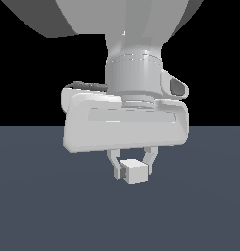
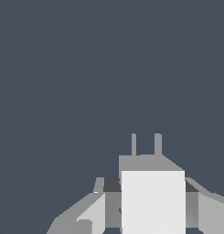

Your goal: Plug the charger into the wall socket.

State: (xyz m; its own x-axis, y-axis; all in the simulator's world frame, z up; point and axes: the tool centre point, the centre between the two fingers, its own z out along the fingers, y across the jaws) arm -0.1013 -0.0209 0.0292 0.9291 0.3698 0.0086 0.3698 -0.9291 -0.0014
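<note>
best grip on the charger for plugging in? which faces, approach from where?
Grip the charger by two opposite flat side faces of its block body, coming from above, with the two prongs visible in the wrist view pointing out sideways. The flat parallel sides suit the jaws, and the prongs stay free. The gripper appears to hold it this way already, jaws on either side. No socket is in view.

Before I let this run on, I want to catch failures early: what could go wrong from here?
1. The wall socket shows in neither view, so prong alignment cannot be checked yet; approaching it blind could miss.
2. The end effector grips the charger only near the fingertips, so it may twist or slip under insertion force.
3. The two prongs are thin and, in the wrist view, stick out ahead of the block, so off-centre contact could jam.
</note>
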